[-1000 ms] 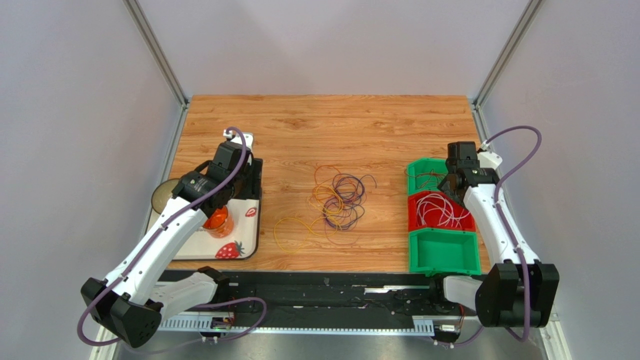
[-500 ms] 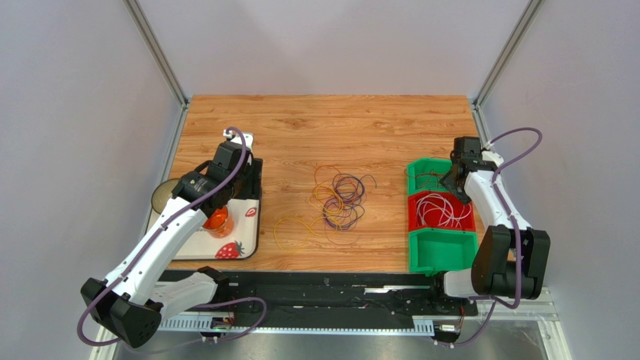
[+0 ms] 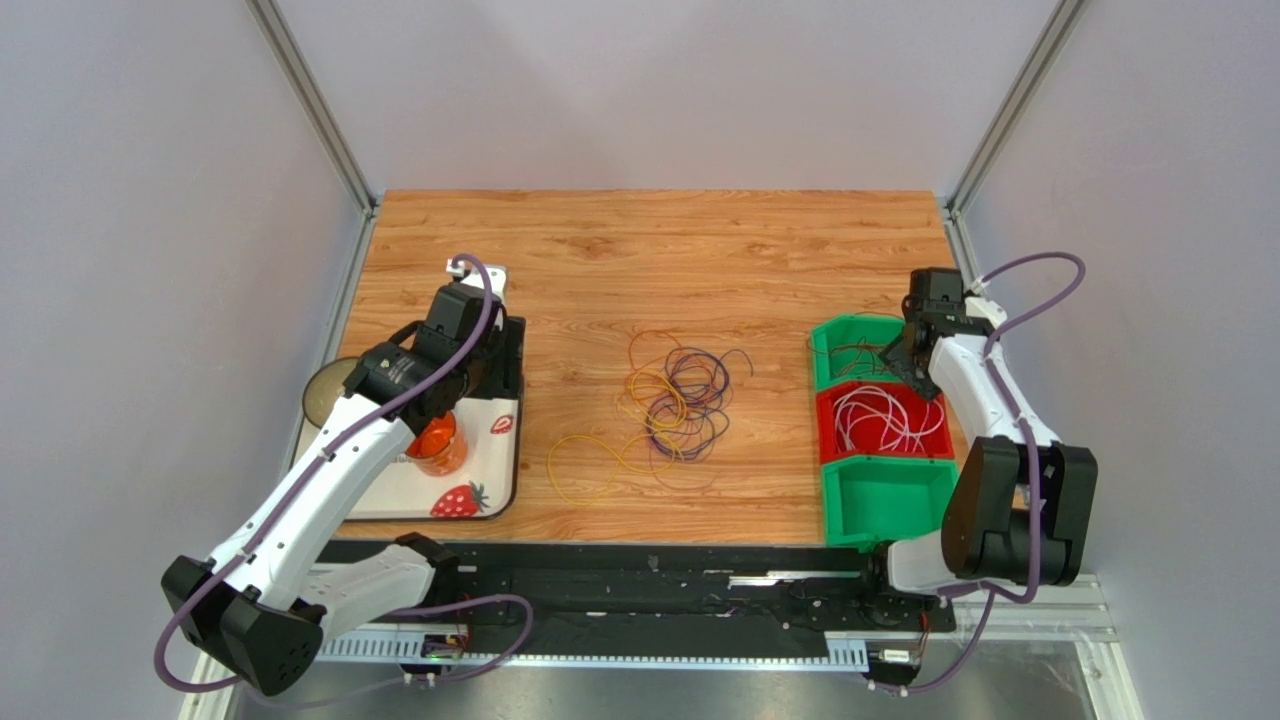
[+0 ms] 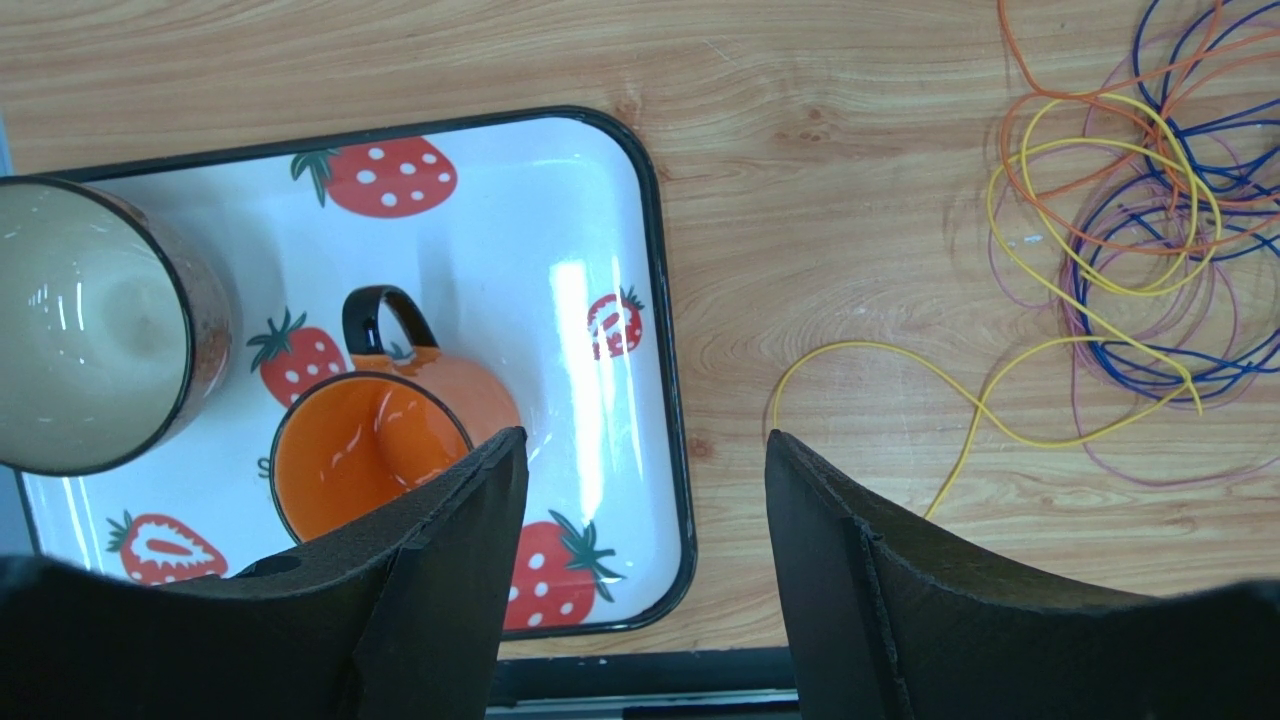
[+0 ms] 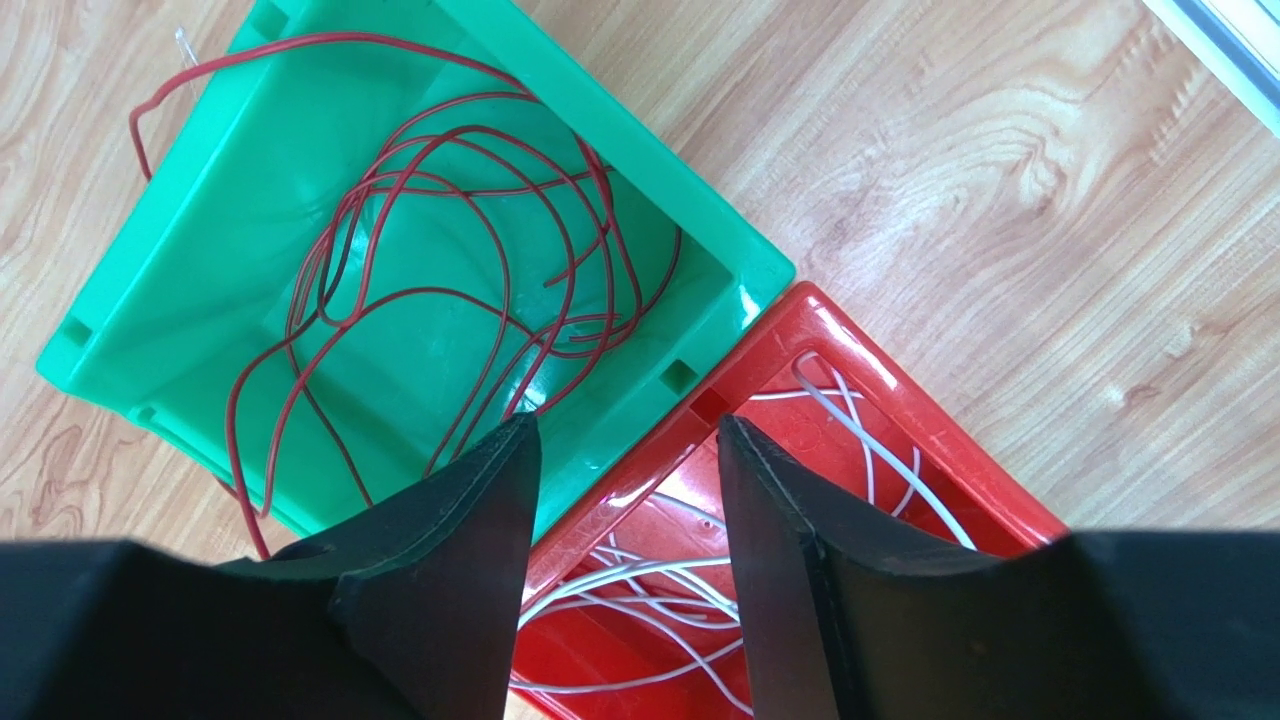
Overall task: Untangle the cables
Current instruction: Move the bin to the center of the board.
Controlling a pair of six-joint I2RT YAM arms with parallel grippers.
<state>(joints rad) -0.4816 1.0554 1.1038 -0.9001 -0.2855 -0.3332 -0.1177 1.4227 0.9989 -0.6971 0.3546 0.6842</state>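
Observation:
A tangle of thin purple, orange and yellow cables (image 3: 679,401) lies mid-table; it also shows at the top right of the left wrist view (image 4: 1135,240). A loose yellow loop (image 3: 583,462) trails to its left. My left gripper (image 3: 504,357) is open and empty above the strawberry tray (image 4: 601,165). My right gripper (image 3: 897,365) is open and empty above the bins. Red cables (image 5: 451,255) lie in the far green bin (image 5: 181,315). White cables (image 5: 706,585) lie in the red bin (image 5: 842,338).
An orange mug (image 4: 376,450) and a dark-rimmed cup (image 4: 90,345) stand on the tray. A second green bin (image 3: 887,503) sits nearest the arms, with no cables visible in it.
My right arm has lowered its gripper and shifted it slightly away over the far green bin. The left arm and the cables have not moved.

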